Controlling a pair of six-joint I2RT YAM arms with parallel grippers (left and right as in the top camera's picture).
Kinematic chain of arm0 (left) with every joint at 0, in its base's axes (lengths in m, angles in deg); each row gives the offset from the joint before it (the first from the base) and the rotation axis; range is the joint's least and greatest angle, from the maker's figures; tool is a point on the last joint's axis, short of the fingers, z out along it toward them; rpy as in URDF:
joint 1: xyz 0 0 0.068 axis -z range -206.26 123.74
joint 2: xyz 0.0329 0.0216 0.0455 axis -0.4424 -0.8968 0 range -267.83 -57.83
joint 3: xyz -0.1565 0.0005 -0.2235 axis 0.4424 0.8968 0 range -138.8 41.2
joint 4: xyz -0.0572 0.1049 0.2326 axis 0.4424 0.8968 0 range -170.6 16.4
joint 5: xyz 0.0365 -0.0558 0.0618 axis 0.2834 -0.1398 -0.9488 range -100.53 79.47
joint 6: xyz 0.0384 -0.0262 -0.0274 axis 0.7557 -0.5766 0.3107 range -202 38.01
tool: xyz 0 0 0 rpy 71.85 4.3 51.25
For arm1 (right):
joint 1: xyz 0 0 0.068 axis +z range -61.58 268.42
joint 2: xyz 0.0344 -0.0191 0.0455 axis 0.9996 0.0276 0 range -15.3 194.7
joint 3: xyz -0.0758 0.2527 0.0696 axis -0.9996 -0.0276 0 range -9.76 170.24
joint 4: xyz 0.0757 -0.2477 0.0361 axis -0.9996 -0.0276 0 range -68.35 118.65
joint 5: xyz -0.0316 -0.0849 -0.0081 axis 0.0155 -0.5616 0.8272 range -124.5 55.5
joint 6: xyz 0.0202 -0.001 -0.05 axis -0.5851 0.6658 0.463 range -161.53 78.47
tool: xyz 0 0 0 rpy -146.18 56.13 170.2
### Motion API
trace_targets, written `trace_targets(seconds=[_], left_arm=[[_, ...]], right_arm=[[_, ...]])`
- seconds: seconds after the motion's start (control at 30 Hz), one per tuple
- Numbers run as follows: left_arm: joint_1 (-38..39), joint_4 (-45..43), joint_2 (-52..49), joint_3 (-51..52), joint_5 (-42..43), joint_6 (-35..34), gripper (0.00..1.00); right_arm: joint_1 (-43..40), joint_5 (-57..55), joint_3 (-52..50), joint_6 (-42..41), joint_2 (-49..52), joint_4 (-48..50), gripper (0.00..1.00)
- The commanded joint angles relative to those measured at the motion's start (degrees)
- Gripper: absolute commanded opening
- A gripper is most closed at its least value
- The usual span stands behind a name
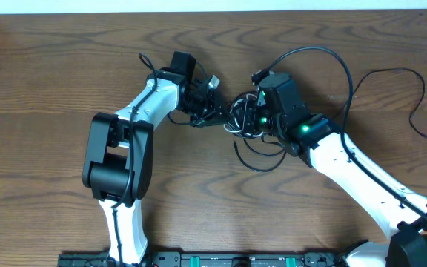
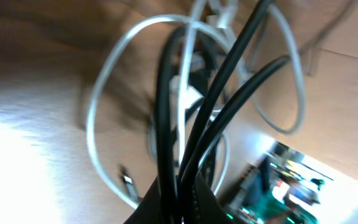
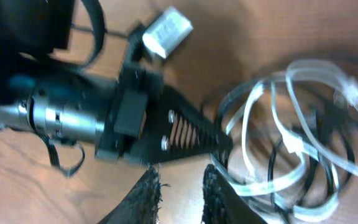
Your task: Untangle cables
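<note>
Tabletop, cables well inside edges

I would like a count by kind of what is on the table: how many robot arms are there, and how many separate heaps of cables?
Robot arms: 2 (left arm, right arm)
Cable heaps: 1 (cable heap, black and white cords mixed)
Total: 3

Item: my two arms, angled inward, grippers almost tip to tip.
My left arm is folded at the elbow, left gripper pinched together. My right arm is stretched out long, right gripper parted by a narrow gap.
</note>
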Motion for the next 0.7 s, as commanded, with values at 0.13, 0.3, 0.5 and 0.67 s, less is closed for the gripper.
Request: trace_targets(seconds=[0.13, 0.3, 0.5, 0.67], left_arm=[[-2.08, -1.97, -0.98, 0.02, 23.15, 8.83, 0.08], [-1.92, -2.29, -1.01, 0.02, 26.86, 15.21, 0.07], [-1.9, -5.07, -0.98, 0.02, 35.85, 19.5, 0.08], [-1.9, -5.73, -1.01, 0.02, 35.85, 19.52, 0.08]], right_arm=[[-2.16, -2.49, 0.37, 7.52, 0.2, 1.01, 0.21], [-4.83, 0.39, 0.37, 12.41, 0.22, -0.5, 0.2], [-6.08, 5.99, 0.37, 15.04, 1.57, -2.16, 0.2], [-6.1, 5.46, 0.37, 14.99, 5.57, -2.05, 0.19]])
